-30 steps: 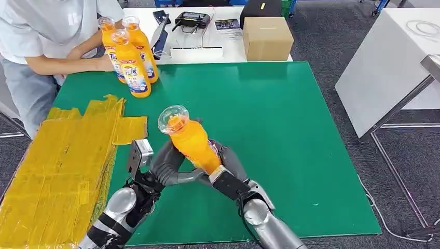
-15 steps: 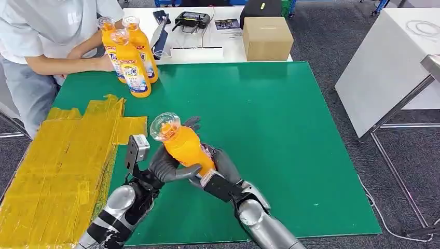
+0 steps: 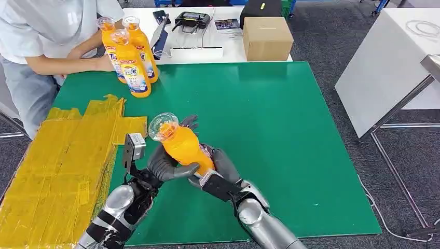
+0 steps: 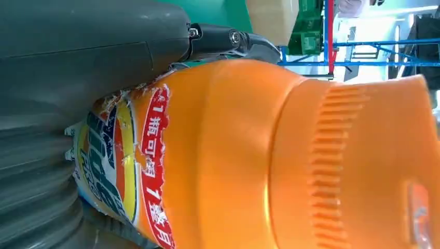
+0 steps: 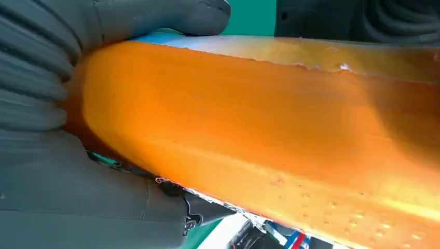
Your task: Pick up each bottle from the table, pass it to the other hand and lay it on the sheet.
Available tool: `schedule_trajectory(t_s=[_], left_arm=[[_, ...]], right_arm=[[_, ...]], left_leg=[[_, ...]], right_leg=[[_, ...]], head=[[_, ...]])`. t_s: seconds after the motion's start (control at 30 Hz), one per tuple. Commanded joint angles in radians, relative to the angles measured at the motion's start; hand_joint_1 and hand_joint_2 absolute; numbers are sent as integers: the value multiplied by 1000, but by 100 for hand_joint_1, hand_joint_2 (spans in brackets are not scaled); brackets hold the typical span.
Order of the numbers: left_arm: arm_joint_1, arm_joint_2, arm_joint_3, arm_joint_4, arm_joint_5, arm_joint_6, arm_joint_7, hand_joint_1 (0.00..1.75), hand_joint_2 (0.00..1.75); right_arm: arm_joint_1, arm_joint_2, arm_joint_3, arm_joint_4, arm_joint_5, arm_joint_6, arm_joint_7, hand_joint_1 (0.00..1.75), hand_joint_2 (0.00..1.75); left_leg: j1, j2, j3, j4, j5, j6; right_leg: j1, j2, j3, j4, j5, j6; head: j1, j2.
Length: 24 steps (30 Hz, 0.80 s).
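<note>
Drifted left toward yellow sheet (image 3: 62,161) since a second ago: orange bottle (image 3: 182,145), tilted, above green table (image 3: 280,135). Gripped by both left hand (image 3: 165,165) and right hand (image 3: 218,165); finger closure hard to confirm. Risk: early right release, weak left grip, drop short of sheet.

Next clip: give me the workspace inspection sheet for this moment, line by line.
Surface: green mat over the table; yellow sheet at its left.
Job's things: orange bottle held tilted above the mat between both hands, clear cap up; three more bottles upright at the far left corner.
Clutter: cardboard box, handheld controller and white strip on the white table beyond.
Hands: left robot hand and right robot hand both grip the bottle.
Cables: cords by the controller; a white cable on the floor at right.
Surroundings: person at the far left; grey carpet.
</note>
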Motion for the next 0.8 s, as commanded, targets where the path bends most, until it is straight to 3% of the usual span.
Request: schedule_trajectory(t_s=[0.03,0.07,0.37,0.43,0.8], left_arm=[[-40,-21,-9,47,12,18,10,87,175],[-39,-21,-9,47,12,18,10,175,175],[-34,-19,-9,40,16,31,8,175,175],[-33,-19,-9,38,16,34,7,175,175],[-31,-14,-2,23,-3,61,-12,175,175]], right_arm=[[-34,-11,50,73,6,4,12,159,175],[-34,-11,51,73,6,5,12,161,175],[-31,-12,50,73,0,3,15,164,175],[-30,-13,49,70,-1,1,15,175,175],[-20,-20,37,50,-4,-20,11,175,175]], left_leg=[[1,-1,3,-1,-1,0],[1,-2,5,-1,-2,0],[1,-2,4,-1,-1,0],[1,-2,4,-1,-1,0],[1,-2,3,0,-1,0]], right_leg=[[1,-1,4,-1,-1,0],[1,-1,6,-2,-2,-1],[1,-1,5,-1,-1,-1],[1,-1,5,-1,-1,-1],[1,-1,4,-1,-1,-1]], head=[[0,0],[0,0],[0,0],[0,0],[0,0]])
